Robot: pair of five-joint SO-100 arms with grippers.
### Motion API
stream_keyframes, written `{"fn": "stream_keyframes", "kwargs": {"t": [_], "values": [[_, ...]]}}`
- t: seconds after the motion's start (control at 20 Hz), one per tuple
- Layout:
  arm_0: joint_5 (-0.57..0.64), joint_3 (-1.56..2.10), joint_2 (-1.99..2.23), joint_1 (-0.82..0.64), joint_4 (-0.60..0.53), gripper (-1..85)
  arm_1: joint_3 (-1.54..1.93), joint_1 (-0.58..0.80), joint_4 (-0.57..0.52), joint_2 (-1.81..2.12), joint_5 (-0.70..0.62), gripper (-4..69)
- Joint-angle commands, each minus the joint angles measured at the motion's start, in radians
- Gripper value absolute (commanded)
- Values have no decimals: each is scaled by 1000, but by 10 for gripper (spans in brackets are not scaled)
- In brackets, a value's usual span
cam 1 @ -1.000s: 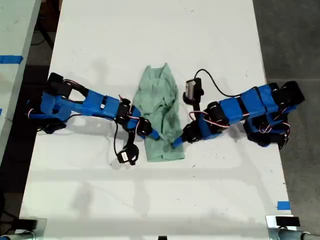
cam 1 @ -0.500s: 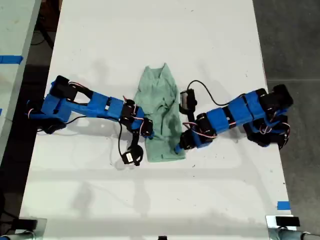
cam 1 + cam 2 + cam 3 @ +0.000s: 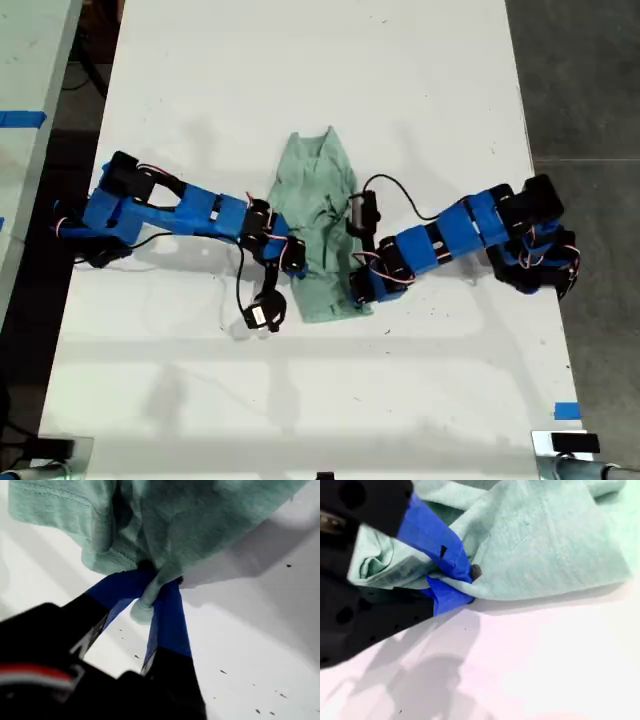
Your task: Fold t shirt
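The shirt lies in the middle of the white table, between 2 blue arms. My first gripper is pinched on a bunched bit of its hem. My second gripper is pinched on a fold too. It looks soft, light and floppy, so hems and corners are best to hold.

Both blue arms reach low toward each other. The first hand and second hand each pinch cloth.
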Motion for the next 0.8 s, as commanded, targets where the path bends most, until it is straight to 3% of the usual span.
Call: {"fn": "stream_keyframes", "kwargs": {"t": [0.0, 0.15, 0.35, 0.5, 0.75], "values": [[-2, -69, 41, 34, 57, -2, -126, -6, 114, 37, -8, 17], [26, -140, 110, 54, 89, -2, -350, -14, 253, 44, -54, 17], [57, -141, 253, 34, 146, -2, -405, 51, 311, 141, -118, 17], [118, -141, 347, -46, 196, -2, -411, 144, 302, 224, -192, 17], [202, -127, 416, -221, 253, -2, -407, 330, 193, 288, -354, 20]]}}
